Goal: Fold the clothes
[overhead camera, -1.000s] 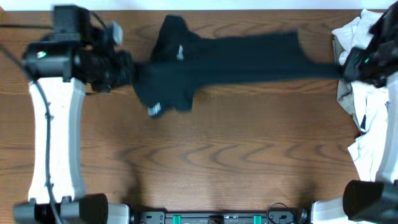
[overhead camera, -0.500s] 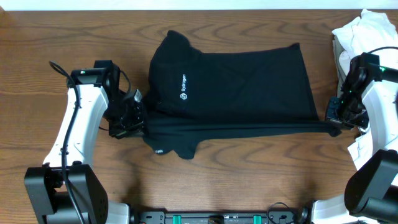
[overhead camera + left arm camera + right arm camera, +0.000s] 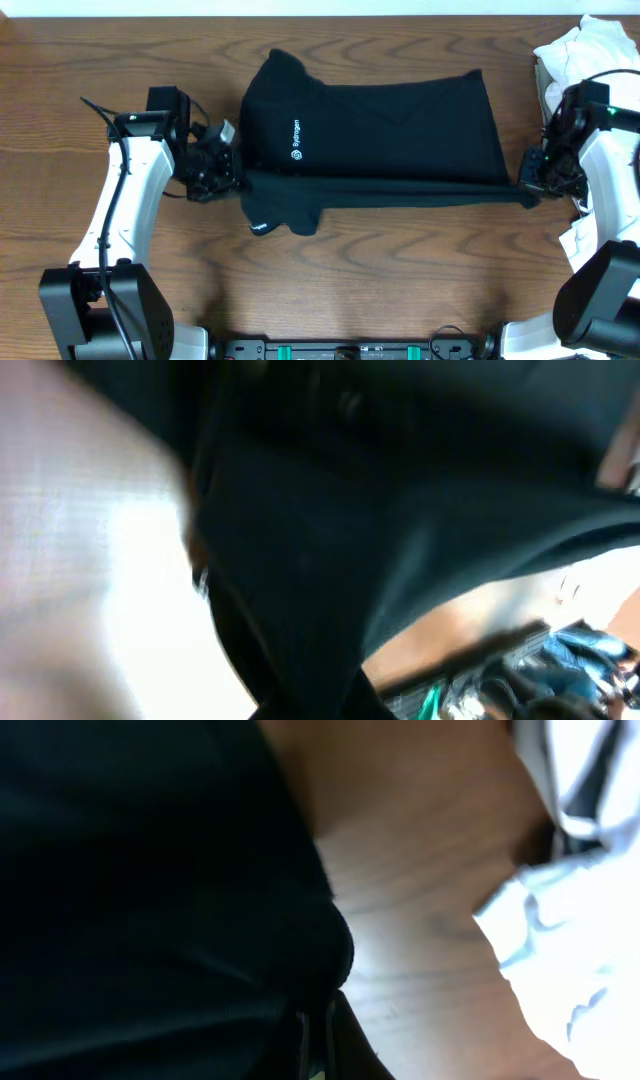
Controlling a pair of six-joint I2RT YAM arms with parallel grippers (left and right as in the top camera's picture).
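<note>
Our left hand [image 3: 226,176] and right hand [image 3: 533,190] each look clamped on an end of the black shirt [image 3: 390,120], its near edge stretched left-to-right between them. The body lies on the surface [image 3: 400,290], just beyond both hands, neither arm nearer.

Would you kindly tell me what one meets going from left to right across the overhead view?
left arm → black shirt → white clothes pile; the right arm overlaps that pile, so it is left out.
</note>
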